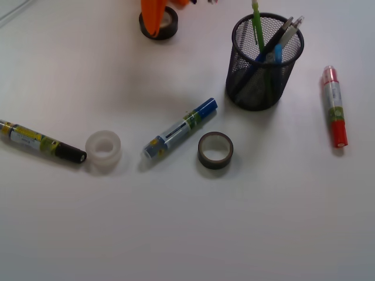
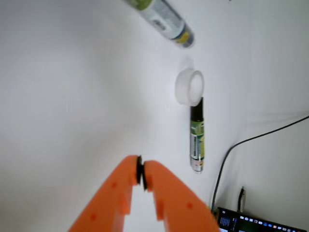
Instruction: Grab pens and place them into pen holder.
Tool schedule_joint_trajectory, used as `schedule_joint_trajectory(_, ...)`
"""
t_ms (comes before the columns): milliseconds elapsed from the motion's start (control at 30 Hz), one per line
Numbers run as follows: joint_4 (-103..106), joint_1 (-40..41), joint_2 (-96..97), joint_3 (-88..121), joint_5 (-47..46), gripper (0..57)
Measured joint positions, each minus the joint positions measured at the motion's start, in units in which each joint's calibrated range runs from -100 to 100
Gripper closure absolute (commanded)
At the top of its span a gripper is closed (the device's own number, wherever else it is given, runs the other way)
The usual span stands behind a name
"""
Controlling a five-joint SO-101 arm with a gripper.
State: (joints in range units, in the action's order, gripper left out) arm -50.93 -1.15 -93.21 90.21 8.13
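- Trouble is likeliest at the black-capped marker with the yellow-green label [image 1: 41, 141]: its tip touches the translucent white tape ring [image 1: 104, 151], so a grasp near that end could drag the ring along.
- The orange gripper [image 2: 141, 175] has its jaws pressed together, holding nothing; it must spread before descending.
- The front view alone shows the red marker [image 1: 334, 107], the dark tape ring [image 1: 215, 150] and the black mesh pen holder [image 1: 265, 61].
- The wrist view adds a black cable [image 2: 251, 141] and, seemingly, a screen corner.

Plain white tabletop [image 1: 187, 234] under soft, even light
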Motion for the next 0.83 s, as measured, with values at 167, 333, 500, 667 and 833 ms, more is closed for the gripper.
schedule_joint_trajectory(167, -5.36, 0.3, -4.7, 4.22, -1.17, 57.1)
schedule_joint_trajectory(333, -10.8, 0.3, -5.05, 5.12, -3.47, 57.1)
schedule_joint_trajectory(500, -13.3, 0.3, -5.05, 5.3, -4.0, 57.1)
schedule_joint_trajectory(667, -13.65, 0.3, -5.05, 5.3, -4.59, 57.1)
schedule_joint_trajectory(833, -13.65, 0.3, -5.05, 5.3, -4.59, 57.1)
